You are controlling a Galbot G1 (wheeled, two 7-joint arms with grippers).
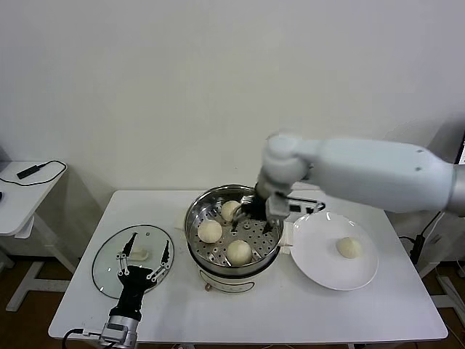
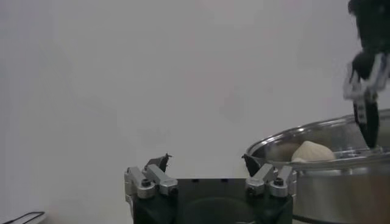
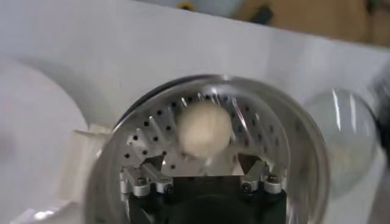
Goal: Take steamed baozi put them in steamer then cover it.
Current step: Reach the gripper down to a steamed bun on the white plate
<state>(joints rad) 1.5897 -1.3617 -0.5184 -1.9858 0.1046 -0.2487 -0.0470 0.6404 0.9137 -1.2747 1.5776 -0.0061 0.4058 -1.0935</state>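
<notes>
Inside, smooth round steamed baozi (image 1: pixel 210 231) sit on the shiny perforated steamer (image 1: pixel 195 218).

Left gripper (image 2: pixel 207 163) fills the lower part of the left wrist view, its 2 fingers (image 2: pixel 149 178) spread wide apart with nothing between them. Black gripper body sits low at the edge. Plain pale wall behind. Beside the gripper stands the steamer (image 2: pixel 341 182), shiny steel rim and wall showing, partly cut off by the frame edge. 1 steamed baozi (image 2: pixel 312 151) shows just above the rim, cream-white, inside the pot. The right gripper (image 2: pixel 365 91) hangs down over the steamer, dark fingers pointing into it, apart from the baozi. A dark cable (image 2: pixel 21 217) shows in the corner.
</notes>
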